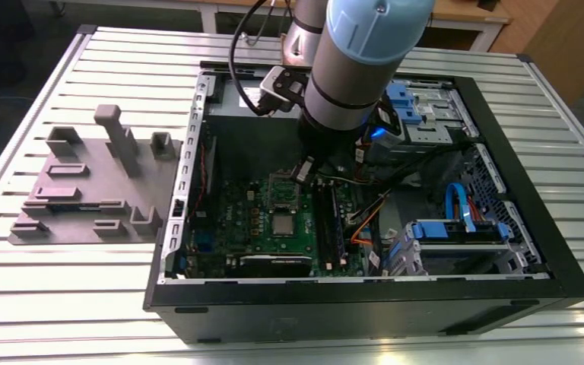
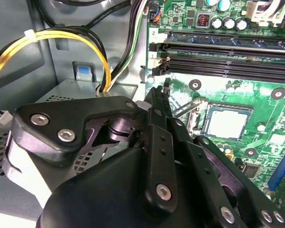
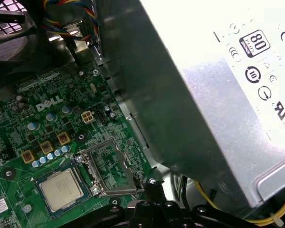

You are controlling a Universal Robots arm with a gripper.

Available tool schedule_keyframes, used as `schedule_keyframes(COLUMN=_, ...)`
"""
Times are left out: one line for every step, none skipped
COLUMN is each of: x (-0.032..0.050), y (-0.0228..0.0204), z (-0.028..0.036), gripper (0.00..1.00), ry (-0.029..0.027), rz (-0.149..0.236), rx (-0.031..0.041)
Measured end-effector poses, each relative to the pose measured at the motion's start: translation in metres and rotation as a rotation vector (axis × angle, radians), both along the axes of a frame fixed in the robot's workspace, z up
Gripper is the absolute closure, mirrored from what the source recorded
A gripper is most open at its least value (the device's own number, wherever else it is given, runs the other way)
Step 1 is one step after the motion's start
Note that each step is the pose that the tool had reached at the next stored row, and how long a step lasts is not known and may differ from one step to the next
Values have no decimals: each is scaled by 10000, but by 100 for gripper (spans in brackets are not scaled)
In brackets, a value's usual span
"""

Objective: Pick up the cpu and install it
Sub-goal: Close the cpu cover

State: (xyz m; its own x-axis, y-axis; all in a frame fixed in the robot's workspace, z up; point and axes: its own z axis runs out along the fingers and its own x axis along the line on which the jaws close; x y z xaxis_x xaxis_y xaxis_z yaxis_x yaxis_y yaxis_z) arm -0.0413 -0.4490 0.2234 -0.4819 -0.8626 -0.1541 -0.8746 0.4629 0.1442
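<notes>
cpu (image 3: 61, 189) seated in the motherboard (image 1: 261, 220) socket, load frame (image 3: 109, 167) flipped open beside it, claw (image 2: 157, 97) pinched together, empty, just above.

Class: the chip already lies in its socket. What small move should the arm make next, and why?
Probably nudge the gripper against the metal frame to swing it over the chip: the frame lies open beside the seated chip, and the gripper hangs close to its edge.
</notes>
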Motion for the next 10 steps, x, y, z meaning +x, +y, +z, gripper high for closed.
schedule_keyframes(x=0, y=-1, z=2, gripper=90, ry=0, rz=0, rx=-1)
schedule_keyframes(x=0, y=-1, z=5, gripper=90, ry=0, rz=1, rx=-3)
schedule_keyframes(x=-1, y=-2, z=11, gripper=90, ry=0, rz=2, rx=-6)
schedule_keyframes(x=-3, y=-2, z=17, gripper=90, ry=0, rz=2, rx=-6)
schedule_keyframes(x=-4, y=-2, z=23, gripper=90, ry=0, rz=1, rx=-8)
schedule_keyframes(x=-5, y=-2, z=29, gripper=90, ry=1, rz=1, rx=-12)
schedule_keyframes(x=-8, y=-2, z=34, gripper=90, ry=-1, rz=0, rx=-16)
schedule_keyframes(x=-10, y=-2, z=36, gripper=90, ry=-1, rz=0, rx=-14)
schedule_keyframes(x=-10, y=-2, z=36, gripper=90, ry=-2, rz=1, rx=-12)
schedule_keyframes(x=-11, y=-2, z=39, gripper=90, ry=-1, rz=2, rx=-14)
